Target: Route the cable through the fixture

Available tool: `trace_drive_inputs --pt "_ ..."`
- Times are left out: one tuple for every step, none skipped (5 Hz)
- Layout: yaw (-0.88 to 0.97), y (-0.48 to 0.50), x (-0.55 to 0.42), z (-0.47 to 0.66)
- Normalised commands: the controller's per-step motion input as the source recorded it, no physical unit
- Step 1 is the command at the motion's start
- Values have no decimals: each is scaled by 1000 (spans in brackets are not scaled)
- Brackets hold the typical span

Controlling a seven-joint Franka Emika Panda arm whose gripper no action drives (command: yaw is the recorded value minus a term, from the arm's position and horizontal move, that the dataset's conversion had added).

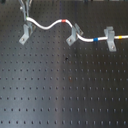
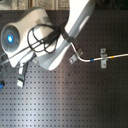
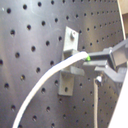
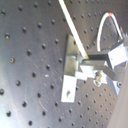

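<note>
The white cable runs across the back of the black perforated board. It passes through the middle fixture clip and the right fixture clip. A red band lies before the middle clip, a blue band between the clips, and a yellow band beyond them. My gripper is shut on the cable's green band, just above the left fixture clip. In both wrist views that clip sits right next to the fingertips, where the cable is gripped.
The arm's white body covers the left half of the board in the second exterior view, with black hoses looped on it. The board carries only rows of holes in front of the three clips.
</note>
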Motion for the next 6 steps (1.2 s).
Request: trace_drive_inputs --pt "0 -21 -45 -1" --pt "66 65 -477 -18" --pt "389 386 -206 -245" --pt "537 243 -86 -170" --pt "537 -161 229 55" --pt "0 -27 -47 98"
